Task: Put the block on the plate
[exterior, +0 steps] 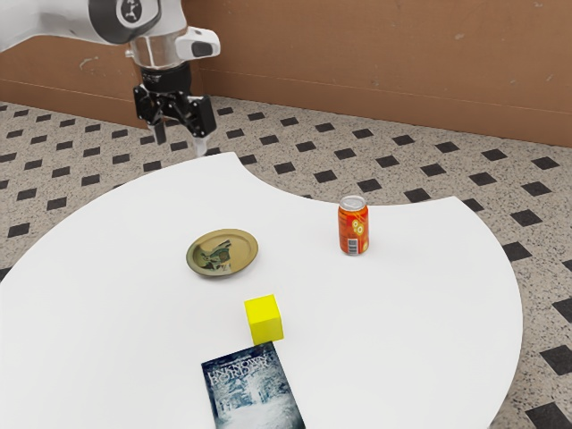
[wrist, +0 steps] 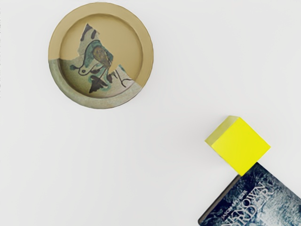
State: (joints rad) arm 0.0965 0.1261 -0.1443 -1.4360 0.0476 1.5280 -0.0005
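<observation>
Our gripper [exterior: 180,138] is wide. We must line up with the block [wrist: 241,147] (mind the book [wrist: 270,200]!), then squeeze its flat sides.

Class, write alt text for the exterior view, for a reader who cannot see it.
A yellow cube sits on a white table between a tan patterned plate and a dark book with "Unknown" on its cover. An orange-red drinks can stands farther toward the view's right. At the upper left hangs a robot arm with its black pincer open.
</observation>
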